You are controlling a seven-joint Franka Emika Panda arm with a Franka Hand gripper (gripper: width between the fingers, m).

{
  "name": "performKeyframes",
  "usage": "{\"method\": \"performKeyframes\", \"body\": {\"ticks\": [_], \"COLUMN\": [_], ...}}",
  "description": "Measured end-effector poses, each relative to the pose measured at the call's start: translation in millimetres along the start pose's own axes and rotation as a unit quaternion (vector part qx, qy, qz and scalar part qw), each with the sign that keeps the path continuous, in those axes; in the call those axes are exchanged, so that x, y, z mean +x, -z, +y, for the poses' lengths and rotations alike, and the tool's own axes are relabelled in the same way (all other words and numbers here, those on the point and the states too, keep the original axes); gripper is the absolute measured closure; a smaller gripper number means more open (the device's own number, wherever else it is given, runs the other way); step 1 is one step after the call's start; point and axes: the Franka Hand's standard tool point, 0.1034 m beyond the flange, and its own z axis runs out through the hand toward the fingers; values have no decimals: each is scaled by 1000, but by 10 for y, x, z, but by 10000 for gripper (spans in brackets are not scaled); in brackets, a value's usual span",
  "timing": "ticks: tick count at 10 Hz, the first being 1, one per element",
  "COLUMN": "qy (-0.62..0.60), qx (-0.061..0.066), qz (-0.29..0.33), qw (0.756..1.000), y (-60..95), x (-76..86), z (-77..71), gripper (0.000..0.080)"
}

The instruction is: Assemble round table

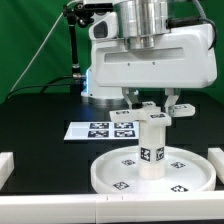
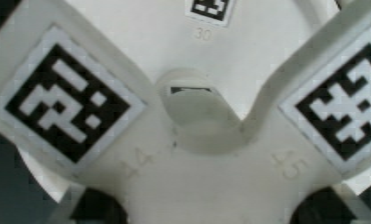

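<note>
On the black worktop (image 1: 40, 115), near the front edge, lies the large rimmed round disc (image 1: 110, 178), white and flat, with small black-and-white tags on its face. The short cylinder leg (image 1: 152, 150) stands upright at the disc's centre, a tag on its side. Directly above the leg, the hand (image 1: 155, 108) holds the cross-shaped base (image 1: 152, 110) level, its tagged arms sticking out to either side; the fingers are clamped on it. In the wrist view the base (image 2: 185, 115) fills the picture, two tagged arms spreading away from a central hub. Behind the disc, toward the exterior view's left, the marker board (image 1: 102, 128) lies flat on the worktop. A white block (image 1: 4, 165) sits at the exterior view's left edge. A green curtain (image 1: 30, 40) hangs behind the arm's white body (image 1: 150, 50).
</note>
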Motion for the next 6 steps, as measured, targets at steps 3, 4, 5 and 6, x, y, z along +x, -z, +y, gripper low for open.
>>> {"method": "performKeyframes", "body": {"ticks": [3, 4, 5, 6], "qy": [-173, -226, -269, -303], "qx": [13, 18, 23, 24], "qz": [4, 0, -4, -8], "qw": [985, 974, 963, 953], "y": [-9, -10, -9, -8], "x": [-60, -78, -73, -72], "z": [-44, -56, -54, -55], "gripper": [354, 354, 354, 354]}}
